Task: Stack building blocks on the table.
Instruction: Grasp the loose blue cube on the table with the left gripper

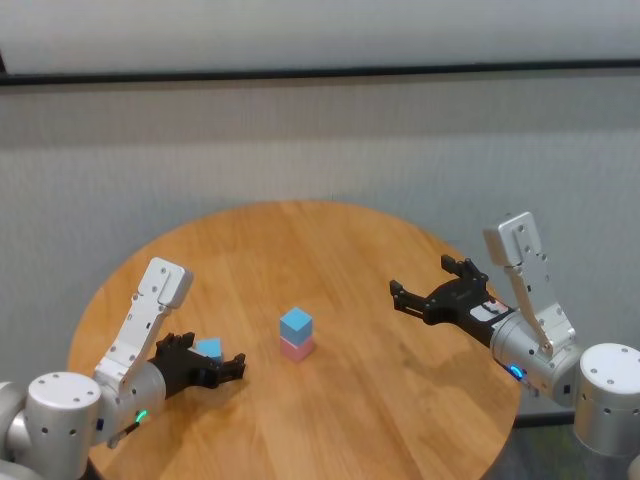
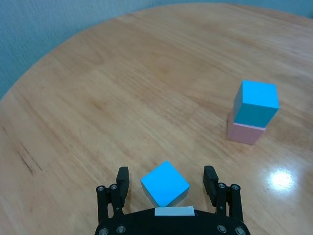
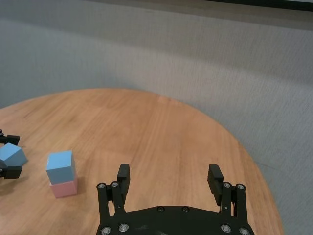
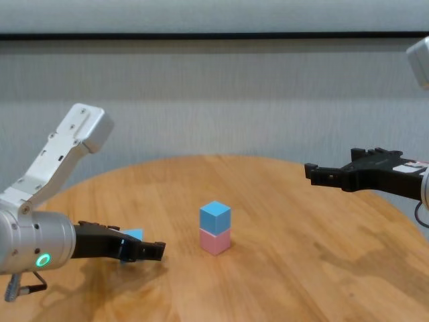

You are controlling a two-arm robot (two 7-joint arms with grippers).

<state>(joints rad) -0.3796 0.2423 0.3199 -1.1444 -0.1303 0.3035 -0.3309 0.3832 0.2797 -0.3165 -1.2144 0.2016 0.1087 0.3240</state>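
Observation:
A light blue cube (image 1: 295, 323) sits on a pale pink cube (image 1: 297, 347) near the middle of the round wooden table (image 1: 330, 250). The stack also shows in the left wrist view (image 2: 256, 102) and the chest view (image 4: 214, 216). A second light blue cube (image 1: 209, 348) lies on the table to the stack's left. My left gripper (image 1: 212, 356) is open low over the table, and this cube (image 2: 165, 183) lies between its fingers with a gap on each side. My right gripper (image 1: 421, 277) is open and empty, held above the table's right side, well away from the stack.
A grey wall stands behind the table. The table's edge curves close to both arms. Bare wood lies between the stack and the right gripper (image 3: 168, 170).

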